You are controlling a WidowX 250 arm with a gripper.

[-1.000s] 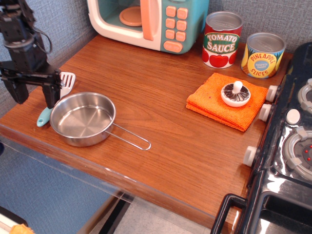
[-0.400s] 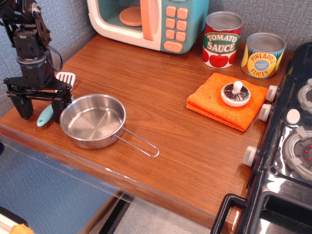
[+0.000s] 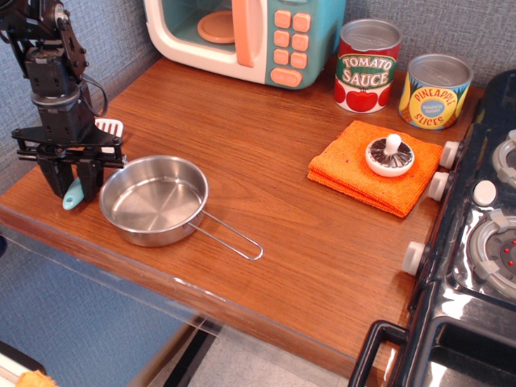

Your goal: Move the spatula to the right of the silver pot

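Observation:
The spatula lies at the table's left edge, just left of the silver pot (image 3: 153, 201). Its white slotted head (image 3: 110, 126) shows behind the gripper and its teal handle tip (image 3: 72, 197) shows below it. My gripper (image 3: 72, 181) stands upright over the handle, its two black fingers (image 3: 56, 176) drawn in against the handle's sides. The spatula's middle is hidden by the gripper. The pot is empty and its wire loop handle (image 3: 231, 239) points to the front right.
A toy microwave (image 3: 242, 36) stands at the back. Tomato sauce (image 3: 368, 64) and pineapple (image 3: 435, 90) cans stand at the back right. An orange cloth (image 3: 355, 173) with an upturned toy mushroom (image 3: 390, 155) lies right of centre. A toy stove (image 3: 484, 234) borders the right edge.
The gripper moved down over the spatula handle with wide-open fingers, nudging the pot slightly right, and has now closed its fingers onto the handle.

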